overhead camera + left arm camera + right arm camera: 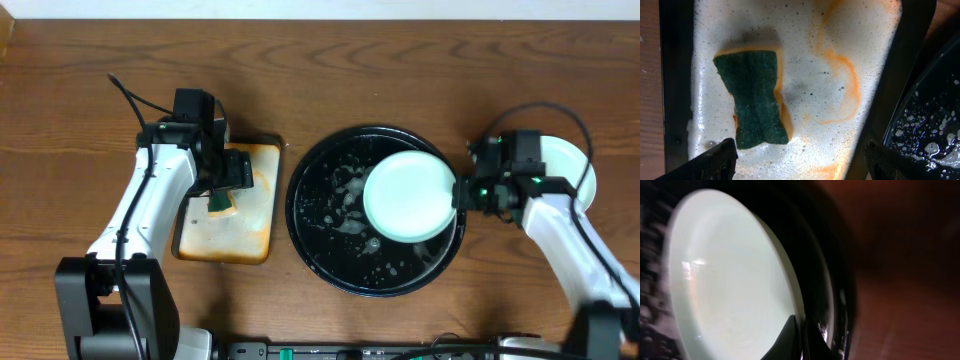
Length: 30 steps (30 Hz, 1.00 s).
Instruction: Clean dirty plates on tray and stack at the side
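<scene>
Wooden desk [400, 60]: foam-flecked glossy black tray [318, 250]; right jaws clamped on mint plate [408, 195]; left jaws stood apart above green sponge [754, 97].

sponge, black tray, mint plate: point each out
sponge [757, 97]: left wrist view, green scouring face
black tray [322, 238]: overhead view, wet floor left of plate
mint plate [408, 195]: overhead view, its centre

No legible text or labels, seemingly.
</scene>
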{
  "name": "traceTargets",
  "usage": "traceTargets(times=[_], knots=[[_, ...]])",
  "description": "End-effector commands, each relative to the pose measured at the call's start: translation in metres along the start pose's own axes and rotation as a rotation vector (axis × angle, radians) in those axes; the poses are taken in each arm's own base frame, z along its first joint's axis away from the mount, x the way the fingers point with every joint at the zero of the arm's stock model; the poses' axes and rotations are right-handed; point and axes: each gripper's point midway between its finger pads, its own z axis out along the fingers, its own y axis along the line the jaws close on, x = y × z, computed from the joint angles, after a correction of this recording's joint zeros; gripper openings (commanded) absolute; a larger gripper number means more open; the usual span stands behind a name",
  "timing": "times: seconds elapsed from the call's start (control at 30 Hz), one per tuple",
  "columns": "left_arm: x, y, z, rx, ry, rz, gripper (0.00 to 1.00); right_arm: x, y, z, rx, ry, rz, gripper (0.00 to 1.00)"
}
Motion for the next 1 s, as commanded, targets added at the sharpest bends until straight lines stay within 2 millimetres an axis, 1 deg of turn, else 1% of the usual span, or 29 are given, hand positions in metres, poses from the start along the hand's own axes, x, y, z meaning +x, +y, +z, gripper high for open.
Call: traceTargets(times=[0.0,0.13,0.23,0.27,0.3,0.4,0.5,0.53,0.6,0.67,0.7,0.73,0.8,0.83,0.9,0.97], knots=[[0.004,0.000,0.005,0.003,0.021,0.004,0.83,-0.034,0.025,-0.040,0.033,-0.168,-0.104,0.01],[0.004,0.000,0.005,0.003,0.021,0.004,0.83,-0.043,0.036,-0.071,0.187,-0.290,-0.217,0.01],[0.004,0.000,0.005,0.003,0.021,0.004,0.83,-0.046,0.045,-0.089,0.300,-0.365,-0.301,0.01],[0.004,0.000,0.005,0.003,0.021,0.004,0.83,-0.047,0.051,-0.103,0.417,-0.424,-0.356,0.01],[0.004,0.000,0.005,0.003,0.021,0.004,0.83,-0.047,0.054,-0.108,0.464,-0.446,-0.378,0.01],[0.004,0.000,0.005,0.003,0.021,0.004,0.83,-0.048,0.070,-0.127,0.613,-0.521,-0.504,0.01],[0.004,0.000,0.005,0.003,0.021,0.004,0.83,-0.050,0.081,-0.150,0.766,-0.619,-0.548,0.01],[0.004,0.000,0.005,0.003,0.021,0.004,0.83,-0.050,0.087,-0.152,0.789,-0.635,-0.572,0.01],[0.004,0.000,0.005,0.003,0.021,0.004,0.83,-0.048,0.099,-0.150,0.791,-0.635,-0.638,0.01],[0.004,0.000,0.005,0.003,0.021,0.004,0.83,-0.048,0.095,-0.152,0.844,-0.644,-0.620,0.01],[0.004,0.000,0.005,0.003,0.021,0.004,0.83,-0.049,0.094,-0.150,0.853,-0.638,-0.616,0.01],[0.004,0.000,0.005,0.003,0.021,0.004,0.83,-0.049,0.095,-0.147,0.849,-0.633,-0.622,0.01],[0.004,0.000,0.005,0.003,0.021,0.004,0.83,-0.045,0.105,-0.144,0.849,-0.620,-0.696,0.01],[0.004,0.000,0.005,0.003,0.021,0.004,0.83,-0.045,0.105,-0.147,0.875,-0.625,-0.706,0.01],[0.004,0.000,0.005,0.003,0.021,0.004,0.83,-0.048,0.099,-0.153,0.931,-0.645,-0.668,0.01],[0.004,0.000,0.005,0.003,0.021,0.004,0.83,-0.049,0.103,-0.149,0.899,-0.645,-0.670,0.01]])
